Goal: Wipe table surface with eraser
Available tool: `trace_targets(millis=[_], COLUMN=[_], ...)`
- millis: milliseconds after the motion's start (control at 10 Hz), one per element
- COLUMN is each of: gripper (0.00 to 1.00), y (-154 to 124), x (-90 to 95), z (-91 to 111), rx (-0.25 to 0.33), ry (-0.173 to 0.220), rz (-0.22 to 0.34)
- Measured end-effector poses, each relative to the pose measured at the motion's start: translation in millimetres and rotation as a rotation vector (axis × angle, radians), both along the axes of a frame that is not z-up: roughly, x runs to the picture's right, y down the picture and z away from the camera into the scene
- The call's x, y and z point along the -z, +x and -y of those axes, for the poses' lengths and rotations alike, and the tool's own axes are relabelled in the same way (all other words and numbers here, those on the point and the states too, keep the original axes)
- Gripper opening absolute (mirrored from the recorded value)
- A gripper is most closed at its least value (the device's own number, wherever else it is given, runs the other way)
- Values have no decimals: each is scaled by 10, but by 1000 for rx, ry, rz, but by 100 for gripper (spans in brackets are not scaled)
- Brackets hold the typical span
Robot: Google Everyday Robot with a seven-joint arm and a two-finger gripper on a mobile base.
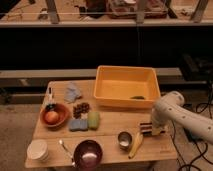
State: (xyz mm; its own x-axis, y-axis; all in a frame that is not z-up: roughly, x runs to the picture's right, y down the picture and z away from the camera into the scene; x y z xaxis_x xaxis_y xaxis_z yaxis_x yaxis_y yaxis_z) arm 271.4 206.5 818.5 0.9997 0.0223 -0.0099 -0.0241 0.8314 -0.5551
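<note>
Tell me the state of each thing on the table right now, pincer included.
pincer: shut on the eraser, near the right end of the table surface.
eraser: gripped, low at the table surface; contact unclear.
yellow bin: upright, one dark item inside.
orange bowl: upright, holding a round fruit.
maroon bowl: upright.
metal cup: upright.

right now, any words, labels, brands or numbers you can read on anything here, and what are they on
No text can be read in this view.
small bottle: any label is too blurred to read.
orange bin: no print shows.
eraser: stripes only, no lettering.
gripper, closed on the eraser near the right edge of the table surface: no readable marking.
</note>
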Motion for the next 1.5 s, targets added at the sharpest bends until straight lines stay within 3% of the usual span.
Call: trace_targets(millis=[500, 800, 1200, 1500], gripper=[6, 6, 6, 6], y=[-55, 34, 567, 652], x=[143, 268, 273, 39], z=[-273, -373, -335, -42], rx=[-36, -51, -86, -87], ry=[-60, -73, -62, -29], rz=[19, -5, -87, -111])
